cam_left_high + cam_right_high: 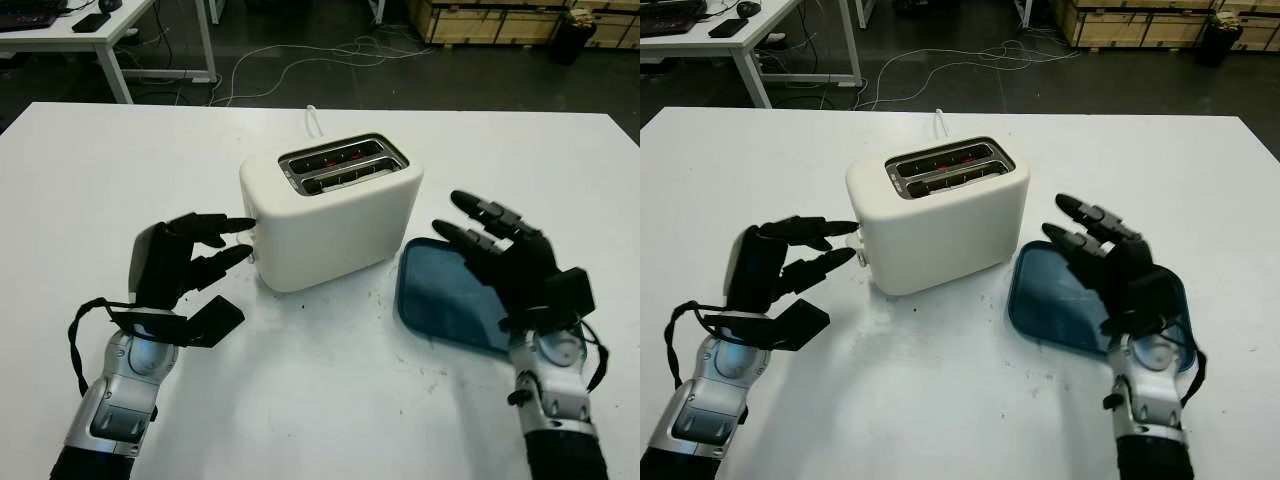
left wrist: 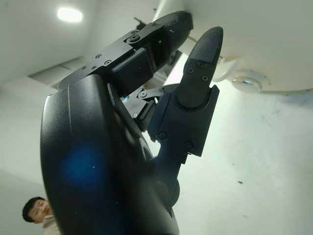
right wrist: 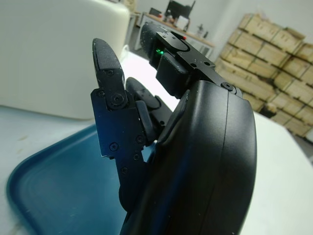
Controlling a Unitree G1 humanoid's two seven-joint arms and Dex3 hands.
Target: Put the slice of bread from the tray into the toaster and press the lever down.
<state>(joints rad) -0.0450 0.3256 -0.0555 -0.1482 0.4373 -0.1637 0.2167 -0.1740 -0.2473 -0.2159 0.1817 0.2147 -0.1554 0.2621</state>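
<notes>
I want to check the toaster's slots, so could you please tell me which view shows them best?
The left eye view: it looks down into both slots of the toaster. The right eye view shows much the same. The wrist views catch just its cream side, not the slots.

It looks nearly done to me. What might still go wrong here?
1. The left hand has its fingertips at the end of the toaster; a sideways push might slide the toaster rather than work the lever.
2. The right hand hovers open over the blue tray and might knock it.
3. The slots glow red, so touching them is unwise.
</notes>
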